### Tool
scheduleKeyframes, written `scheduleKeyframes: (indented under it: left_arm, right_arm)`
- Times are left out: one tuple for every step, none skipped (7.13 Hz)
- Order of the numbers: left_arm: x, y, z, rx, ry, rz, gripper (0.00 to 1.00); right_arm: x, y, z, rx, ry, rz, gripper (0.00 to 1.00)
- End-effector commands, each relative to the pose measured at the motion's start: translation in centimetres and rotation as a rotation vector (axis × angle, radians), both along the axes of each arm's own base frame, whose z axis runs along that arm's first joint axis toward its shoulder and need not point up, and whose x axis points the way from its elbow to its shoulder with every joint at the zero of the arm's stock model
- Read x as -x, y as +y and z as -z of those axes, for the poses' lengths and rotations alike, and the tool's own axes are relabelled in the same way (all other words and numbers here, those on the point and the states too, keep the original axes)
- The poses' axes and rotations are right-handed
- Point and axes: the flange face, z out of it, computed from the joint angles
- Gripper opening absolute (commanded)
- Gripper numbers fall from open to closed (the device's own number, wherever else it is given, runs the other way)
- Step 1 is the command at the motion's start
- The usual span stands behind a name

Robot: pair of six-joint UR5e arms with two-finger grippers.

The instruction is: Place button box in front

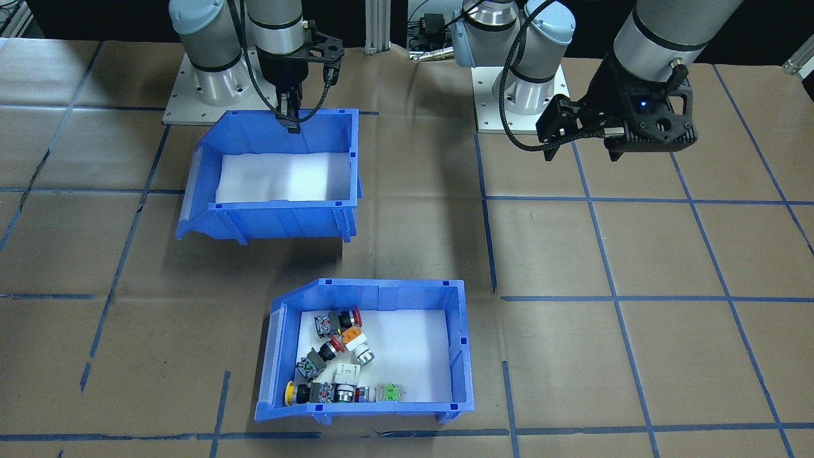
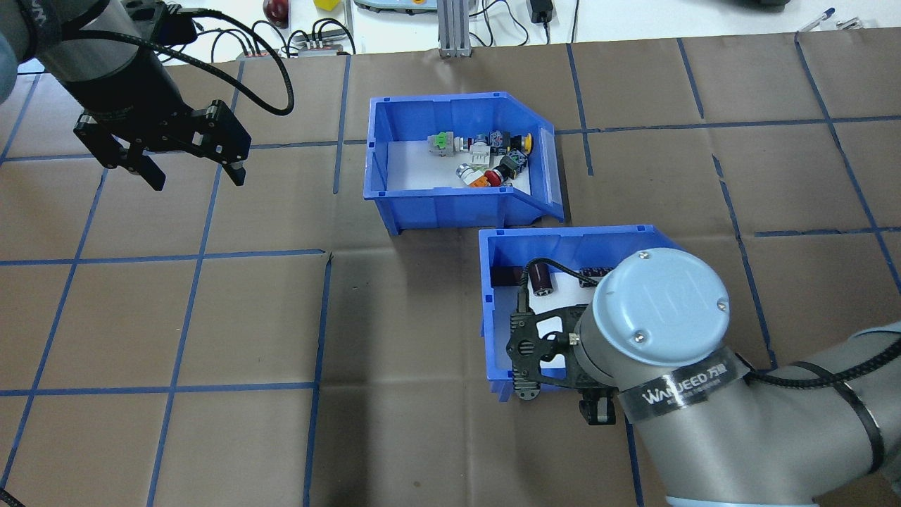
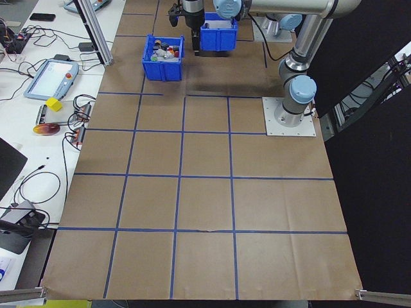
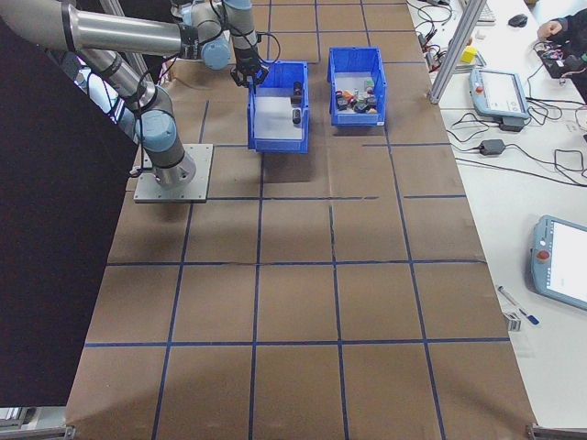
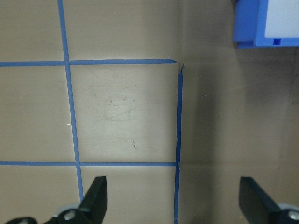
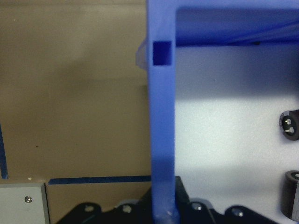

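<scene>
Button box (image 1: pixel 375 346) flat on bench (image 1: pixel 636 254), far side from robot bases, coloured switches inside. Second blue bin (image 1: pixel 280 175) just behind it, tilted, rear wall pinched by right gripper (image 1: pixel 289 117) fingers. Left gripper (image 2: pixel 190 172) well apart, fingers spread, nothing held.

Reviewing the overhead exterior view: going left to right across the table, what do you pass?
Left gripper, open and hovering over the bare paper → button box with coloured switches → the other blue bin, holding a few dark parts → right gripper, at that bin's near wall, jaws hidden in this view.
</scene>
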Motion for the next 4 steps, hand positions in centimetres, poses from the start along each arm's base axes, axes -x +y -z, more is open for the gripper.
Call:
scheduleKeyframes:
  left_arm:
    - [0.0, 0.1, -1.1, 0.059, -0.005, -0.021, 0.98]
    - [0.0, 0.1, -0.3, 0.062, -0.007, -0.02, 0.98]
    - [-0.1, -0.3, 0.2, 0.063, -0.007, -0.018, 0.98]
    - [-0.1, -0.9, 0.0, 0.104, -0.011, -0.015, 0.98]
  right_arm:
    - [-6.4, -1.1, 1.8, -0.017, 0.063, -0.016, 0.07]
    - [-8.1, -1.2, 3.2, -0.002, 0.069, -0.013, 0.07]
    - [-9.1, -1.5, 4.3, 0.006, 0.064, 0.005, 0.07]
    - [-9.8, -1.3, 5.1, 0.006, 0.065, 0.007, 0.07]
